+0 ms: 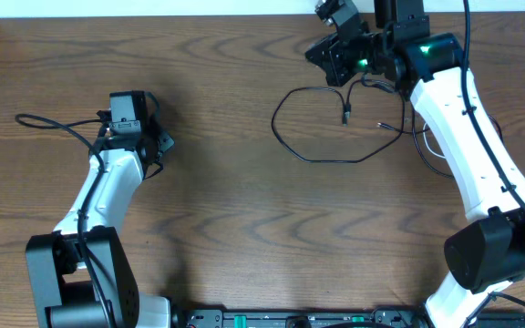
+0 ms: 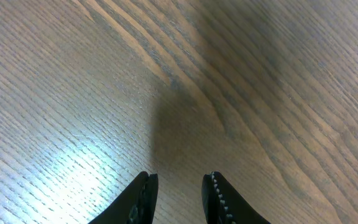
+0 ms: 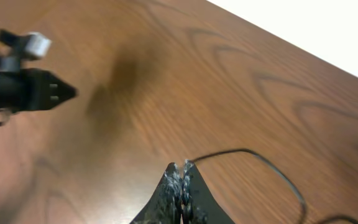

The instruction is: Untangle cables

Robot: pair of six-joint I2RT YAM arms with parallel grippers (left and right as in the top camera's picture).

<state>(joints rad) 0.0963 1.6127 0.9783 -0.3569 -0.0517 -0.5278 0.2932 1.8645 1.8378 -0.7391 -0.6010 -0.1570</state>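
Reaching up from the near left corner of the table (image 1: 235,228), the left arm (image 1: 108,196) ended over the left half of the wood, about midway between the near and far edges. Its own thick black wire (image 1: 48,119) curved out toward the left edge. The left gripper (image 2: 179,183) pointed down at bare wood grain. Its jaws stood a little apart with nothing between them, and a soft shadow lay on the wood just ahead of the tips.

Farther out, on the right half of the table, the black cable (image 1: 275,121) lay in one wide open loop. The loop was rounded on its left side and swung back toward the right arm (image 1: 458,137) along its near side. A short end with a small plug (image 1: 345,117) sat inside the loop; whether it hung or lay flat, the overhead view did not settle.

Farthest, at the far edge and right of its middle, the right gripper (image 3: 182,168) had its jaws pressed together on nothing. The cable lay beyond the fingertips and curved away to the right over the wood. A blurred dark object sat at the left edge of the right wrist view, and it was the left gripper.
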